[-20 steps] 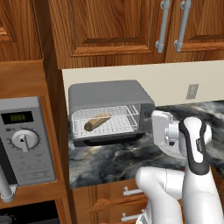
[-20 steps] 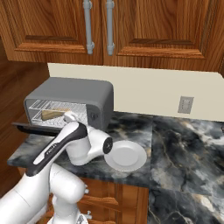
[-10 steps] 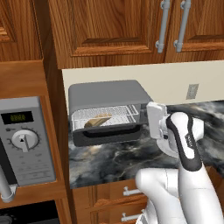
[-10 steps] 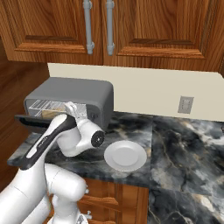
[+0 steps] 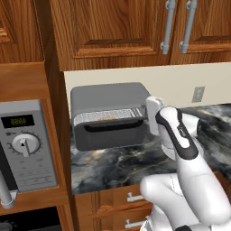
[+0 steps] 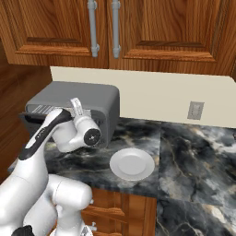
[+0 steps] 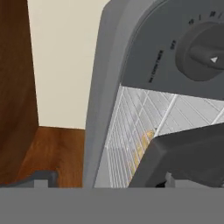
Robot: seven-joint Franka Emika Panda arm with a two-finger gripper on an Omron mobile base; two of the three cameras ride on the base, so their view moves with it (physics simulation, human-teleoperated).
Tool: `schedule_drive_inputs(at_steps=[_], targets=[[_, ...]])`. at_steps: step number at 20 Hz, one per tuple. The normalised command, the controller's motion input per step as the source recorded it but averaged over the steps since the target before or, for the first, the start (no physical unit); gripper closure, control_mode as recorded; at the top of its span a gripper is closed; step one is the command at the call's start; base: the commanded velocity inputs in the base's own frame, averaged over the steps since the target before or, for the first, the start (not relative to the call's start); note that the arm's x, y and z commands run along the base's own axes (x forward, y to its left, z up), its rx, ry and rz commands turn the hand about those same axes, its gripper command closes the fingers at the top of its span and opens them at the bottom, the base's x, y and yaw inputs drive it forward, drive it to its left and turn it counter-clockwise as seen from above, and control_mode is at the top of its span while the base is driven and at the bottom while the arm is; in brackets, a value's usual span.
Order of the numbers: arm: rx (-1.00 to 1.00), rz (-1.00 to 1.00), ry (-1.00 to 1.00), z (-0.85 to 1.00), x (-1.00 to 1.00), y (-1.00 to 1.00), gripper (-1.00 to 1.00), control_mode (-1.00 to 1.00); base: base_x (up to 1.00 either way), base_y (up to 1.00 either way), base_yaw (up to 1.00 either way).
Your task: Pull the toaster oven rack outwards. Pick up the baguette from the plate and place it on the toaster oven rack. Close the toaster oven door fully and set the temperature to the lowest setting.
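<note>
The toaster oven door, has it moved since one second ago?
Yes. The toaster oven door has swung up toward the toaster oven, nearly shut; a strip of rack shows.

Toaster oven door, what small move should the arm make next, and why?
Probably push the toaster oven door the rest of the way shut. It stands almost upright, but a strip of the toaster oven rack shows above its top edge, so a gap remains. The plate is bare, and the temperature knob can wait.
</note>
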Motion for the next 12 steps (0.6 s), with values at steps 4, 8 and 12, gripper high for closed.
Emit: schedule_drive_inputs(at_steps=[4, 8, 12], targets=[[0.00, -0.14, 0.00, 0.10, 0.39, -0.08, -1.00, -1.00, 0.00, 0.00, 0.00], [0.00, -0.14, 0.00, 0.04, 0.41, -0.06, -1.00, -1.00, 0.00, 0.00, 0.00], [0.00, -0.14, 0.00, 0.00, 0.47, -0.01, -1.00, -1.00, 0.00, 0.00, 0.00]])
